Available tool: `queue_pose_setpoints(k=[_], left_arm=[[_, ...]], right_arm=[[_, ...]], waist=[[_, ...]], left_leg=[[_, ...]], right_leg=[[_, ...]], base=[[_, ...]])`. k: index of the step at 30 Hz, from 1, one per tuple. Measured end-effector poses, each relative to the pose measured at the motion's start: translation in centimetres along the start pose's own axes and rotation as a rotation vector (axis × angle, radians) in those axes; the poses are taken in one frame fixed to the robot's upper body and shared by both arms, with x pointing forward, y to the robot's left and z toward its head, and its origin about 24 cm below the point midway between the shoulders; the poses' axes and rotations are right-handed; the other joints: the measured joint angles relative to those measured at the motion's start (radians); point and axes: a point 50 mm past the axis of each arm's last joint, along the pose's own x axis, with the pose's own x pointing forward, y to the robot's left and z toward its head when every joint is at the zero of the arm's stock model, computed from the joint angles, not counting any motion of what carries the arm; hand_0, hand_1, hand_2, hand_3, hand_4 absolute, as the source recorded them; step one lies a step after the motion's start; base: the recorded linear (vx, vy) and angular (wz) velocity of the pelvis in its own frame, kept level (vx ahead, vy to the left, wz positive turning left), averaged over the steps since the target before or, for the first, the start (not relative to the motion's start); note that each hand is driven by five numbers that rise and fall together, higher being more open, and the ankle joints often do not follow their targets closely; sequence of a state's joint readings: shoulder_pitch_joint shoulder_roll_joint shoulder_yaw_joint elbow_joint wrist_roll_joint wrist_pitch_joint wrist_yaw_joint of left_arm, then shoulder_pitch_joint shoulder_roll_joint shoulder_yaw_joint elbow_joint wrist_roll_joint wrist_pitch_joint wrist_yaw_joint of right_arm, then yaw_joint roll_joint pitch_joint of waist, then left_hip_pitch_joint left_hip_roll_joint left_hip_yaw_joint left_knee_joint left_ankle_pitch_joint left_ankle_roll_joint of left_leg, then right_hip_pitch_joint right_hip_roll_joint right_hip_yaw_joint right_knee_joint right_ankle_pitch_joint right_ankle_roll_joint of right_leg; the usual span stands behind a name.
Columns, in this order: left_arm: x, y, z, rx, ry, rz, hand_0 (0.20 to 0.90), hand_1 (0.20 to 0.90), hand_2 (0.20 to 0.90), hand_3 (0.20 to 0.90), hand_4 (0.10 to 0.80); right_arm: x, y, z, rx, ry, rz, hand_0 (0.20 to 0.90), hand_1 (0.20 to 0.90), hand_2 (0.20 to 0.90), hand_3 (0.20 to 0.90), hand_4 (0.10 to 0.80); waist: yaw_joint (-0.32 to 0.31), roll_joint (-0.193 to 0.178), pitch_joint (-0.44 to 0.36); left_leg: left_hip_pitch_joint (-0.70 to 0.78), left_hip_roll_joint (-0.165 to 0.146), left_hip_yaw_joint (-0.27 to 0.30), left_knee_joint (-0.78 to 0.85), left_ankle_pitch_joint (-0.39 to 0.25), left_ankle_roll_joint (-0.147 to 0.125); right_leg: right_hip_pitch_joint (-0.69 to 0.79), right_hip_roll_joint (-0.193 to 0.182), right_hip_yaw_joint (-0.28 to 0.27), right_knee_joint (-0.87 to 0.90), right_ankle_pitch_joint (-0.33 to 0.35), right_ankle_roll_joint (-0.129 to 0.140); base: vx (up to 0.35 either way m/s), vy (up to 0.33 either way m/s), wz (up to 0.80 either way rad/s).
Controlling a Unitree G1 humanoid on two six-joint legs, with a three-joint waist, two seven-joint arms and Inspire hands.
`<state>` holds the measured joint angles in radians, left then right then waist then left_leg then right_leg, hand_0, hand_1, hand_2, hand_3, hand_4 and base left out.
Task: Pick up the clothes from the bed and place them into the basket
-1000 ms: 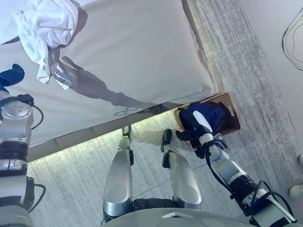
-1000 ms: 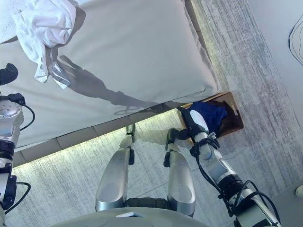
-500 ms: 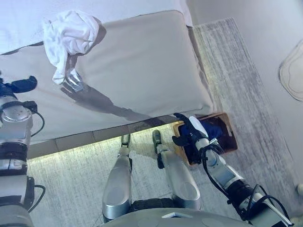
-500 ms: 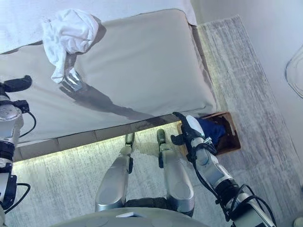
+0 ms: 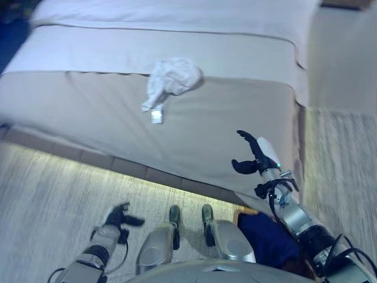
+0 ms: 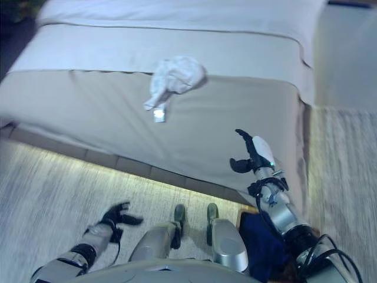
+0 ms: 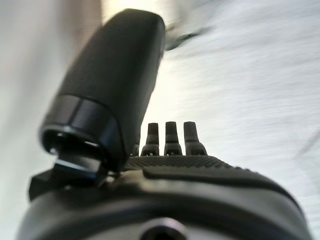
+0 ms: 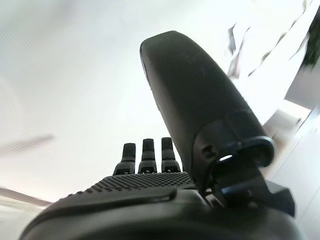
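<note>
A crumpled white cloth garment [image 5: 171, 79] lies on the wide beige-covered bed [image 5: 88, 112], far from both hands and touched by neither. The right hand [image 5: 254, 156] hangs over the bed's near right corner, fingers straight and spread, holding nothing. The left hand [image 5: 118, 216] hangs low at the near left over the grey carpet [image 5: 47, 194], fingers relaxed and empty. Dark blue clothing [image 5: 268, 239] lies at the near right below the bed's corner.

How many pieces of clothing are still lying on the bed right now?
1: a crumpled white cloth garment lies mid-bed on the beige cover. A dark blue garment is off the bed, below its corner. Others may be out of view.
</note>
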<state>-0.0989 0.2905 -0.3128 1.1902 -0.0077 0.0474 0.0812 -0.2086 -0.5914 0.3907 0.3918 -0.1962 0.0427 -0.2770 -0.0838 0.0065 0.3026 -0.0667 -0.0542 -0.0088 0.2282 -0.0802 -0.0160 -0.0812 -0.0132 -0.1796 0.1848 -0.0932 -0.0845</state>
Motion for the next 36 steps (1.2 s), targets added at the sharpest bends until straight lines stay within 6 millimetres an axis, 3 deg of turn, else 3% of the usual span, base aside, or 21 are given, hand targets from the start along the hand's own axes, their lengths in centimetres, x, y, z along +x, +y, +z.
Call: queue_pose_setpoints(k=[3,5,6,9,11,12,15,17,18,22,25,29,36], left_arm=[[-0.6,-2.0,-2.8,-0.024,0.084,-0.053,0.900,0.900,0.900,0.900,0.800],[-0.6,-2.1,-3.1,-0.030,0.088,-0.058,0.900,0.900,0.900,0.900,0.800],[-0.4,-1.5,-2.3,0.006,0.046,-0.063,0.900,0.900,0.900,0.900,0.800],[-0.2,-0.6,-0.8,0.038,-0.023,-0.054,0.900,0.900,0.900,0.900,0.800],[-0.1,1.0,1.8,0.052,-0.125,-0.019,0.900,0.900,0.900,0.900,0.800],[-0.2,2.4,4.5,0.034,-0.224,0.012,0.900,0.900,0.900,0.900,0.800],[-1.4,4.7,11.3,-0.028,-0.453,0.057,0.900,0.900,0.900,0.900,0.800],[-2.5,5.3,14.9,-0.070,-0.589,0.064,0.900,0.900,0.900,0.900,0.800],[-2.9,5.2,15.7,-0.085,-0.624,0.058,0.900,0.900,0.900,0.900,0.800],[-2.6,4.2,15.4,-0.098,-0.610,0.033,0.900,0.900,0.900,0.900,0.800],[-2.0,4.0,14.0,-0.092,-0.543,0.031,0.900,0.900,0.900,0.900,0.800],[-1.5,3.9,12.7,-0.086,-0.485,0.019,0.900,0.900,0.900,0.900,0.800],[-1.4,3.8,12.0,-0.078,-0.487,0.012,0.900,0.900,0.900,0.900,0.800]], right_arm=[[2.3,-2.0,-0.2,-0.041,0.083,-0.057,0.900,0.900,0.900,0.900,0.800],[3.4,-3.2,-0.5,-0.069,0.140,-0.090,0.900,0.900,0.900,0.900,0.800],[4.7,-4.7,-0.4,-0.091,0.199,-0.134,0.900,0.900,0.900,0.900,0.800],[5.9,-6.1,0.1,-0.101,0.237,-0.183,0.900,0.900,0.900,0.900,0.800],[6.9,-7.7,1.4,-0.108,0.246,-0.235,0.900,0.900,0.900,0.900,0.800],[7.7,-9.3,2.4,-0.110,0.252,-0.300,0.900,0.900,0.900,0.900,0.800],[8.8,-13.4,4.8,-0.107,0.268,-0.465,0.900,0.900,0.900,0.900,0.800],[9.0,-15.3,6.3,-0.101,0.247,-0.551,0.900,0.900,0.900,0.900,0.800],[9.0,-15.6,6.6,-0.099,0.241,-0.572,0.900,0.900,0.900,0.900,0.800],[9.1,-16.7,7.8,-0.111,0.221,-0.620,0.900,0.900,0.900,0.900,0.800],[8.9,-17.8,7.7,-0.163,0.226,-0.636,0.900,0.900,0.900,0.900,0.800],[8.1,-19.8,6.8,-0.209,0.257,-0.706,0.900,0.900,0.900,0.900,0.800],[7.1,-22.0,10.2,-0.183,0.118,-1.016,0.900,0.900,0.900,0.900,0.800]], waist=[[0.054,0.001,0.000],[0.093,0.001,0.001],[0.128,-0.014,0.009],[0.166,-0.017,0.019],[0.183,-0.019,0.056],[0.196,-0.023,0.091],[0.220,-0.014,0.184],[0.222,-0.007,0.221],[0.225,-0.005,0.224],[0.239,0.023,0.240],[0.245,0.026,0.241],[0.256,0.027,0.241],[0.258,0.027,0.241]], left_leg=[[0.062,0.001,-0.004,-0.081,-0.003,0.007],[0.053,0.013,-0.019,-0.115,-0.002,0.009],[0.014,0.006,-0.037,-0.112,0.011,0.015],[-0.020,-0.014,-0.064,-0.115,0.032,0.027],[-0.050,-0.019,-0.069,-0.111,0.042,0.041],[-0.093,-0.021,-0.076,-0.097,0.054,0.045],[-0.196,-0.025,-0.097,-0.074,0.085,0.053],[-0.253,-0.034,-0.120,-0.081,0.093,0.053],[-0.271,-0.034,-0.123,-0.088,0.098,0.049],[-0.278,-0.033,-0.127,-0.097,0.119,0.045],[-0.273,-0.032,-0.128,-0.092,0.146,0.021],[-0.256,-0.054,-0.141,-0.077,0.150,0.014],[-0.241,-0.061,-0.149,-0.076,0.150,0.014]], right_leg=[[-0.026,0.011,-0.050,0.021,0.001,0.002],[-0.060,0.014,-0.076,0.050,0.001,0.003],[-0.107,0.004,-0.071,0.082,0.008,0.013],[-0.132,-0.007,-0.048,0.082,0.014,0.024],[-0.153,-0.010,-0.045,0.076,0.021,0.046],[-0.187,-0.011,-0.044,0.077,0.035,0.069],[-0.269,-0.011,-0.045,0.077,0.059,0.103],[-0.321,-0.012,-0.045,0.069,0.067,0.102],[-0.335,-0.012,-0.049,0.057,0.077,0.096],[-0.336,-0.009,-0.061,0.033,0.093,0.085],[-0.334,-0.013,-0.069,0.045,0.101,0.068],[-0.331,-0.038,-0.073,0.104,0.067,0.007],[-0.328,-0.046,-0.060,0.133,0.063,0.002]], base=[[-0.009,-0.078,0.57],[-0.071,-0.057,0.44],[-0.068,-0.021,0.56],[-0.077,-0.019,0.34],[-0.145,-0.054,0.16],[-0.220,-0.065,0.26],[-0.123,-0.048,0.32],[-0.010,-0.047,0.37],[0.009,-0.031,0.29],[0.098,-0.048,0.02],[0.158,-0.081,0.04],[0.157,-0.099,0.19],[0.088,-0.073,0.06]])
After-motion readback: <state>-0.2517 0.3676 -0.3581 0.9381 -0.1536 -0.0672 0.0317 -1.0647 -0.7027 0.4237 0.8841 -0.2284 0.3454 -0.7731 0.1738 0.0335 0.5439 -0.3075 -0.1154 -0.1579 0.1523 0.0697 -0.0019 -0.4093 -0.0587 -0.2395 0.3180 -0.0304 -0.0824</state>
